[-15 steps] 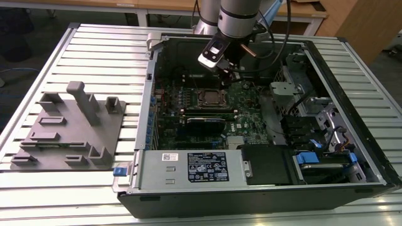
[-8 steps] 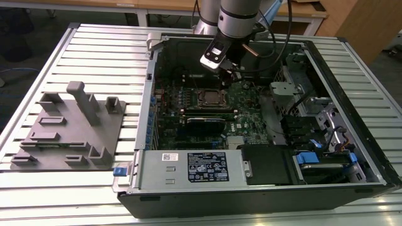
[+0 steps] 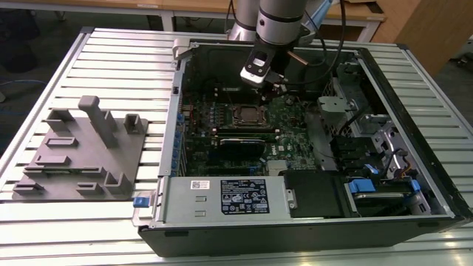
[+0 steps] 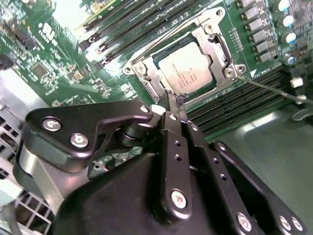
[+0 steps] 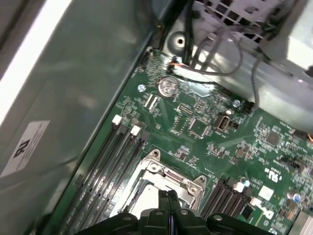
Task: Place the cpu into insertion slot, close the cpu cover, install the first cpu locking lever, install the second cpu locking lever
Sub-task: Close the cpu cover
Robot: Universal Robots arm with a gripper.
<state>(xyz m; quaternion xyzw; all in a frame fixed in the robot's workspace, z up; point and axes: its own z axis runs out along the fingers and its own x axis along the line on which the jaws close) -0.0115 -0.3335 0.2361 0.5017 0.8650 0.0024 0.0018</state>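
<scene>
Gripper (image 4: 174, 105), clenched shut, is hovering at cover (image 4: 142, 73) edge in the second wrist view; lever (image 4: 274, 89) is probably needing steady, square pressure.

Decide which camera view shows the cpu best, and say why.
The second wrist view: the cpu lies large, its silvery top framed by the cpu cover. In the exterior view it is a small, distant square. In the first wrist view the gripper partly hides it.

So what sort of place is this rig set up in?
Probably a robotics lab or workshop bench: an opened desktop computer case lies on a slatted metal table, a grey fixture block with upright holders sits beside it, and wooden desks stand behind.
</scene>
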